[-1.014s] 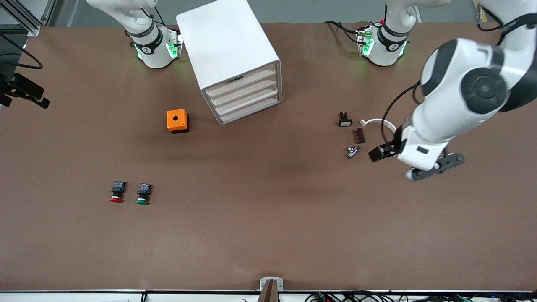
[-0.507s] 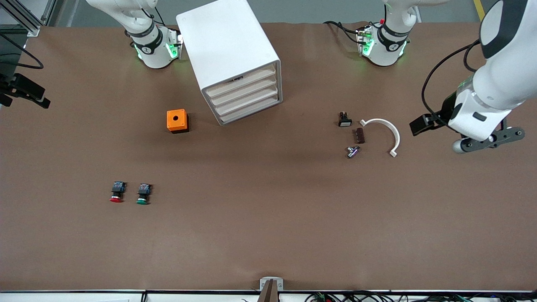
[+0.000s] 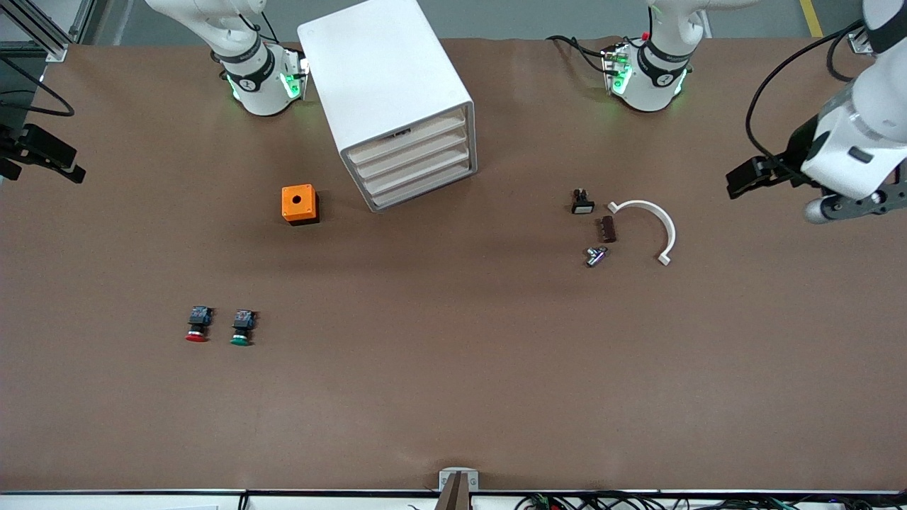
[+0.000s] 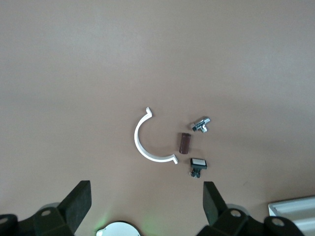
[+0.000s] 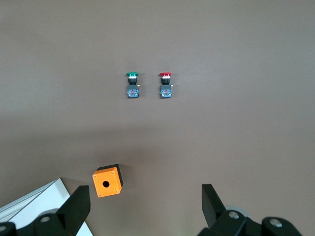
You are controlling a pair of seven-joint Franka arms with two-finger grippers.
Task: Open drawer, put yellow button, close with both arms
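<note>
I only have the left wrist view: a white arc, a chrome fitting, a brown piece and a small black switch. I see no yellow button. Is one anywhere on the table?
Observer: Yes, the orange-yellow box beside the white cabinet. Toward the right arm's end of the table there are also a red button and a green button, side by side.
Operator: Is any drawer open yet?
Observer: No. All four drawers sit flush in the white cabinet, shut.
Operator: Where is the right gripper?
Observer: The right gripper hangs open and empty high over the table. Its wrist view looks down on all three buttons.
</note>
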